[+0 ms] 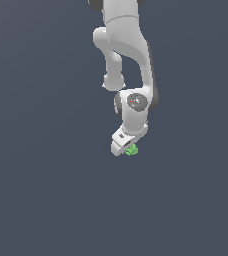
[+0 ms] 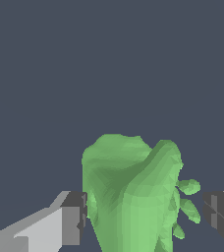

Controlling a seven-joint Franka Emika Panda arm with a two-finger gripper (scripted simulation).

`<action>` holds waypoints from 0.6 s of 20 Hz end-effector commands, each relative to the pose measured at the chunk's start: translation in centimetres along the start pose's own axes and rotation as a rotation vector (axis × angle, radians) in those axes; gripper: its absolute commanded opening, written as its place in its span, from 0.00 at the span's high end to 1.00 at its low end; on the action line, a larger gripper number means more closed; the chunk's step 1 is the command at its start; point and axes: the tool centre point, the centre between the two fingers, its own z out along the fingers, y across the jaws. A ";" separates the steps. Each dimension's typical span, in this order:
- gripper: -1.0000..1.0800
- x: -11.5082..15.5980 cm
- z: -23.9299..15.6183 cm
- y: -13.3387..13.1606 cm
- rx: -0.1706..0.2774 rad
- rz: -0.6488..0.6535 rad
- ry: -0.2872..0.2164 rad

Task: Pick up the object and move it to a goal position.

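The object [image 2: 133, 197] is a bright green lumpy blob with small nubs on one side. In the wrist view it fills the space between my two fingers. One dark finger pad [image 2: 74, 216] is at the blob's side, touching or nearly so. The other pad [image 2: 221, 214] stands apart from it with a clear gap. My gripper [image 2: 146, 216] is open around the blob. In the exterior view the white gripper [image 1: 126, 148] is low, with the green blob [image 1: 131, 150] peeking out at its tip. Whether the blob rests on the floor I cannot tell.
A plain dark blue-grey surface [image 1: 46, 200] fills both views. The white arm [image 1: 128, 55] comes down from the exterior view's top centre. No other objects and no goal marker show.
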 end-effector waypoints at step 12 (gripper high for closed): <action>1.00 2.0 -4.5 -3.3 0.000 -0.001 0.000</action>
